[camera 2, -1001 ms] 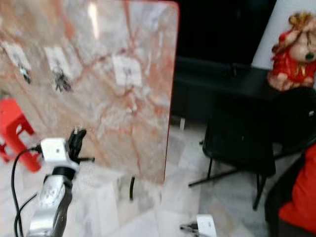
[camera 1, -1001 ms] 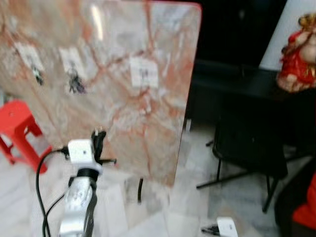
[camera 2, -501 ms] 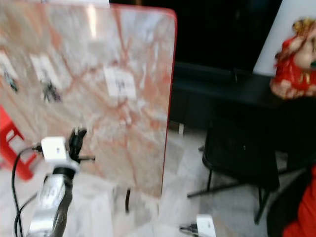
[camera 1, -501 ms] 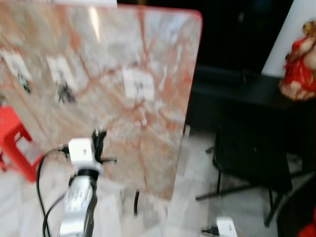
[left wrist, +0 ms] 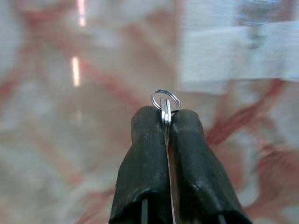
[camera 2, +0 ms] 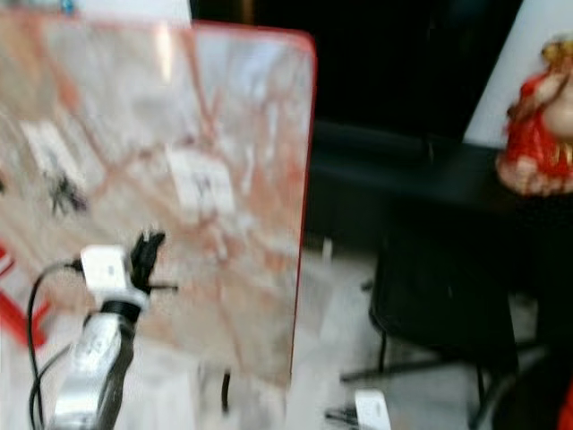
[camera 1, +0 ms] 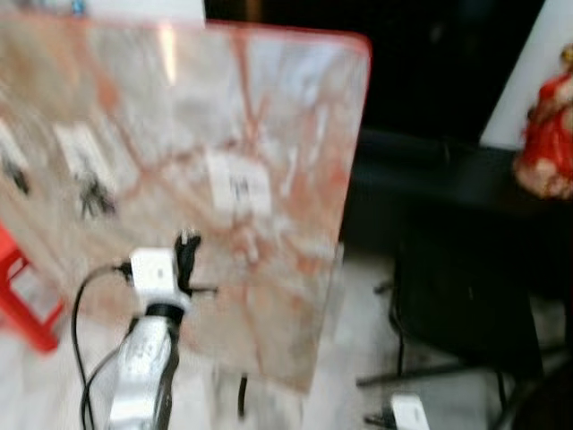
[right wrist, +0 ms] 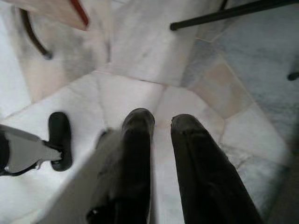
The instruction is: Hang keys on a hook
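My left gripper (camera 1: 187,257) is raised in front of a tall marble-patterned board (camera 1: 295,134) with a red edge. It is shut on a key whose small silver ring (left wrist: 165,99) sticks out past the fingertips. A white hook pad (camera 1: 239,185) sits on the board just above and right of that gripper. In the left wrist view the pad (left wrist: 233,58) lies close ahead, and its metal hook (left wrist: 254,28) is blurred. Another pad further left has dark keys (camera 1: 92,197) hanging on it. My right gripper (right wrist: 161,128) hangs low over the floor, fingers apart and holding nothing.
A red stool (camera 1: 22,300) stands at the left beside the board. A black chair (camera 1: 466,305) and a dark table stand to the right, with a red figurine (camera 1: 548,134) on the table. The floor is pale marble tile (right wrist: 140,56).
The whole picture has slid down and blurred, so the camera moved. The middle hook pad now lies nearer my left gripper. The left grip on the key is unchanged.
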### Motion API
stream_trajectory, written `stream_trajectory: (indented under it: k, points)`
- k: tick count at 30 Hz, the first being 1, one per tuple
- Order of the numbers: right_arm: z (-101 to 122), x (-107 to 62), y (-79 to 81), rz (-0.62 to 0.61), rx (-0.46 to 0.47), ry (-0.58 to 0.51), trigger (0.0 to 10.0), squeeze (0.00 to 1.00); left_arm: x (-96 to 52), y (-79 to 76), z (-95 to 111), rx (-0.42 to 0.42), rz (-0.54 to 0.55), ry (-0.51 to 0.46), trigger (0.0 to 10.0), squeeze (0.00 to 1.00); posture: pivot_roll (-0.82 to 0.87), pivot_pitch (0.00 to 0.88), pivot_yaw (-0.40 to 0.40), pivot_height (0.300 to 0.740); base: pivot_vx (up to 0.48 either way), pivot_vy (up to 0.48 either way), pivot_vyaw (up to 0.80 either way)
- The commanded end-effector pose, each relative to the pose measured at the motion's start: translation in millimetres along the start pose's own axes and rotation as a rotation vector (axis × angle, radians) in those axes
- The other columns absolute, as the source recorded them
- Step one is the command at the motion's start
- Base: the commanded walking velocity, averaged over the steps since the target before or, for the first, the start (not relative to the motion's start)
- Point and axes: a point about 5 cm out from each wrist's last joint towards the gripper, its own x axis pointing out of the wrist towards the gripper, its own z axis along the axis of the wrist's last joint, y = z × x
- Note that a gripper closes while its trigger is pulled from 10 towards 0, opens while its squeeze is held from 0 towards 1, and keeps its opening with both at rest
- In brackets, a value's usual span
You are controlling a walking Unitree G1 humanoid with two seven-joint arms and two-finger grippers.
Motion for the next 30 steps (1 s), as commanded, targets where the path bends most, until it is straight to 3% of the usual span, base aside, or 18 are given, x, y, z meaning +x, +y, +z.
stream_trajectory:
  k: [1,5,13,24,30]
  points:
    - [-1.9,-0.9,-7.6,-0.021,-0.005,0.004,10.0,0.0,-0.2,-8.2,1.6,-0.013,-0.031,-0.002,10.0,0.0,-0.02,0.0,-0.017,0.736,0.0,0.0,0.0]
    - [-1.7,-0.9,-7.7,-0.022,-0.006,0.003,10.0,0.0,-2.2,-7.5,2.7,-0.002,-0.037,-0.002,10.0,0.0,-0.02,0.0,-0.02,0.736,0.0,0.0,0.0]
    - [-0.6,-0.8,-8.1,-0.023,-0.007,0.002,10.0,0.0,-7.2,-13.7,6.4,0.093,-0.158,0.01,10.0,0.0,-0.01,0.0,-0.027,0.736,0.0,0.0,0.0]
    - [0.0,-0.7,-8.5,-0.022,-0.007,0.001,10.0,0.0,-5.5,-12.2,9.4,0.109,-0.129,-0.004,10.0,0.0,-0.01,0.0,-0.029,0.736,0.0,-0.223,0.0]
    - [0.1,-0.7,-8.6,-0.022,-0.01,0.001,10.0,0.0,-3.4,-10.9,10.6,0.114,-0.117,-0.004,10.0,0.0,-0.01,0.0,-0.029,0.736,0.0,0.0,0.0]
